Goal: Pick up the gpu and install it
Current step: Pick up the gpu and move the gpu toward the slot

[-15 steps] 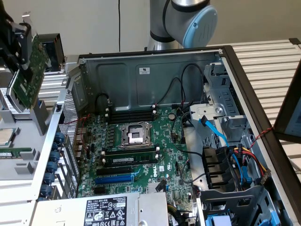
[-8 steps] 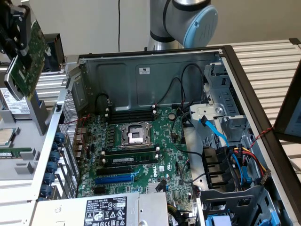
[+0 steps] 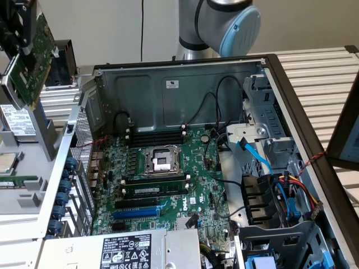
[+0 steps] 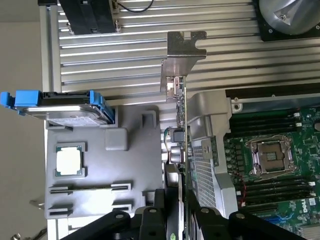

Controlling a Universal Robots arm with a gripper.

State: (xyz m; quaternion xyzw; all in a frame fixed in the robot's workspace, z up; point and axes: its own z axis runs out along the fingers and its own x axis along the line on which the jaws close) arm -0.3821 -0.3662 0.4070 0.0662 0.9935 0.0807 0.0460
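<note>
Gpu (image 3: 31,61) judged light, stiff, fragile; gripper (image 4: 182,217) jaws clamped its faces at end opp. bracket (image 4: 182,50), over tray (image 4: 125,165) edge.

Exterior view: gripper (image 3: 21,42) runs off the upper corner at the exterior view's left and covers the top of the gpu (image 3: 31,67); arm (image 3: 221,25) cut by the upper edge, power supply (image 3: 168,249) cut by the lower edge, its label print too small to read. Wrist view: gpu seen edge-on, neither face visible, its gripped end hidden between the fingers (image 4: 157,215), themselves cut by the frame edge. Motherboard (image 4: 280,165) runs out of frame, partly behind the case wall (image 4: 205,120); marking on the processor (image 4: 68,162) in the grey tray (image 4: 130,165) illegible.
</note>
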